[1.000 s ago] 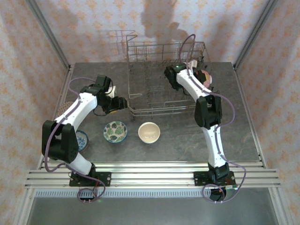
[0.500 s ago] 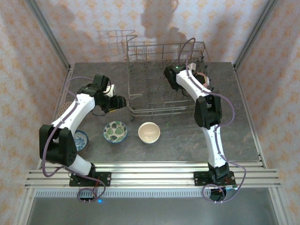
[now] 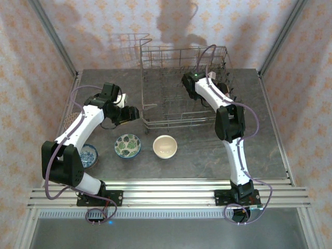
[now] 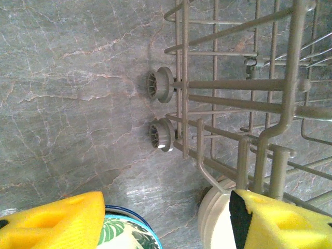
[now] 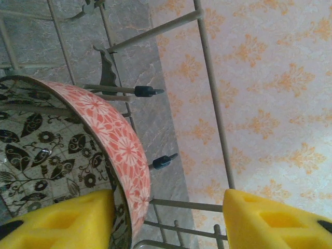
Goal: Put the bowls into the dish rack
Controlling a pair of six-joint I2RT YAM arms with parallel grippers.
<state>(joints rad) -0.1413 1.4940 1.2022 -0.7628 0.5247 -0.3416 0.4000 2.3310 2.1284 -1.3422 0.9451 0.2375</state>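
Note:
The dish rack stands at the back middle of the table. A pinkish-red bowl with a black leaf pattern inside stands on edge between its tines at the right end. My right gripper is open astride the bowl's rim: one pad sits inside the bowl, the other well clear of it. A green floral bowl, a cream bowl and a blue bowl sit on the table in front. My left gripper hangs open and holds nothing by the rack's left front corner, above the green bowl and cream bowl.
A brown speckled bowl lies at the far left, partly behind my left arm. The rack's small wheels rest on the grey stone tabletop. Patterned walls and metal posts close in the table on three sides.
My right gripper has gone from shut to open and let go of the pinkish-red bowl, which now rests in the rack. The left arm has barely shifted.

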